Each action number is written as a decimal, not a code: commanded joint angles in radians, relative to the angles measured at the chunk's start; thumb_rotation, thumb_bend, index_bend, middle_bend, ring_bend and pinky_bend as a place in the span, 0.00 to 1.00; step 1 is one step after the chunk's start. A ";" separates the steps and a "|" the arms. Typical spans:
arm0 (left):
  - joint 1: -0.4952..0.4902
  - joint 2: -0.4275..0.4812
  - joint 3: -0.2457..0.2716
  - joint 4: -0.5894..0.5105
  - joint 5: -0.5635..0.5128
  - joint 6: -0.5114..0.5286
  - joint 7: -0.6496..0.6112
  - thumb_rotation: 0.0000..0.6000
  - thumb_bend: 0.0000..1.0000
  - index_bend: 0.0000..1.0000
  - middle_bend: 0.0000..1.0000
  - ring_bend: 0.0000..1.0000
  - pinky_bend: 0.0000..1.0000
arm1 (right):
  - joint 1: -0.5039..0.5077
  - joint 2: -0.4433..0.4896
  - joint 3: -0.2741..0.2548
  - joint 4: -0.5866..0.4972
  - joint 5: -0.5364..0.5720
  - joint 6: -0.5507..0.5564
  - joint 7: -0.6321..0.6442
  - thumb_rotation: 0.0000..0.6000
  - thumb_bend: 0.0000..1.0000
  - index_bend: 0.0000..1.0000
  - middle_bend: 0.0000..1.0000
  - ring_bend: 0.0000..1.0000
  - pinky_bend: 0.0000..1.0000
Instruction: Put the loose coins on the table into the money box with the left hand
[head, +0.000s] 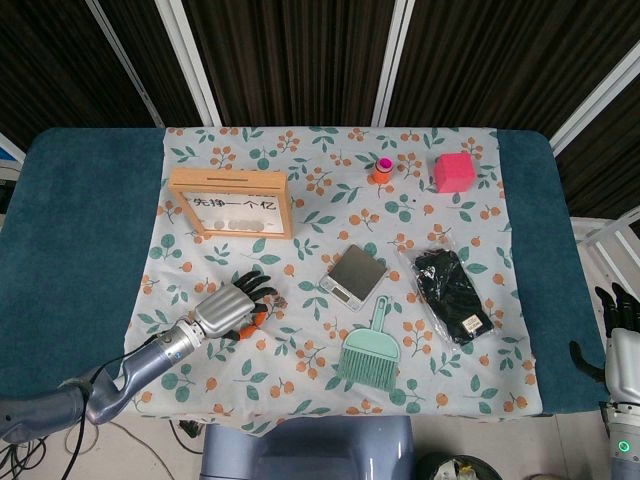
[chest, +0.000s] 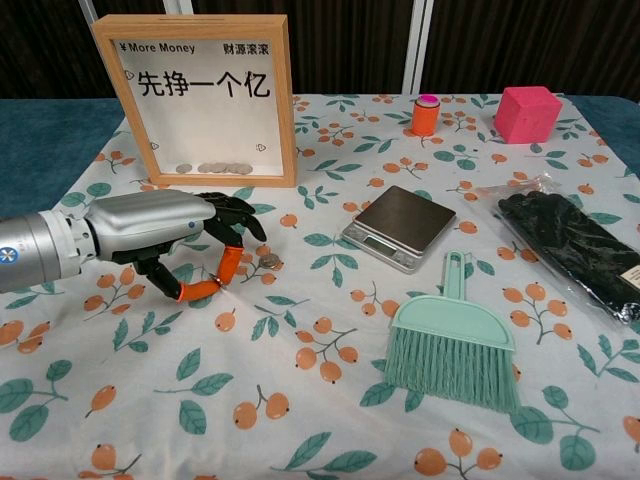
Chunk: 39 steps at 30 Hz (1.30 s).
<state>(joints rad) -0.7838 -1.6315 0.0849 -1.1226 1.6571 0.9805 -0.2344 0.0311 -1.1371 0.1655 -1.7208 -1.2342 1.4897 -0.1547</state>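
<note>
Money box (chest: 195, 98), near table's back left corner: top line of front panel reads "¥More Money" at left, "财源滚滚" at right. Below, large black characters "先挣一个亿". In head view same large characters show on box front, small, barely legible. No other readable text on other things on table.

money box (chest: 205, 98): 1, several coins inside, exact count unclear | loose coins (chest: 269, 260): 2, in front of box, one between left hand's fingertips | scale (chest: 399, 226): 1 | green brush (chest: 454, 343): 1 | pink cube (chest: 527, 113): 1 | orange bottle (chest: 425, 115): 1 | black bagged item (chest: 568, 245): 1 | hands: 2, left hand (chest: 180, 230), right hand (head: 620, 322)
</note>
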 joint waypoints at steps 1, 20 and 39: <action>0.002 -0.001 -0.002 0.001 -0.002 0.003 0.003 1.00 0.40 0.68 0.18 0.00 0.00 | 0.000 0.000 -0.001 0.000 -0.001 0.000 -0.001 1.00 0.39 0.12 0.03 0.05 0.00; -0.012 0.006 -0.041 -0.047 -0.007 0.034 -0.052 1.00 0.41 0.69 0.20 0.00 0.00 | 0.002 0.004 -0.005 -0.004 0.003 -0.008 -0.004 1.00 0.39 0.12 0.03 0.05 0.00; 0.039 0.086 0.025 -0.119 -0.005 0.045 -0.121 1.00 0.41 0.69 0.19 0.00 0.00 | 0.003 0.003 -0.006 -0.005 0.004 -0.009 -0.007 1.00 0.40 0.12 0.03 0.05 0.00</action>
<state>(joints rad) -0.7511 -1.5500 0.1039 -1.2407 1.6521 1.0217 -0.3537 0.0345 -1.1339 0.1590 -1.7260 -1.2301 1.4807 -0.1616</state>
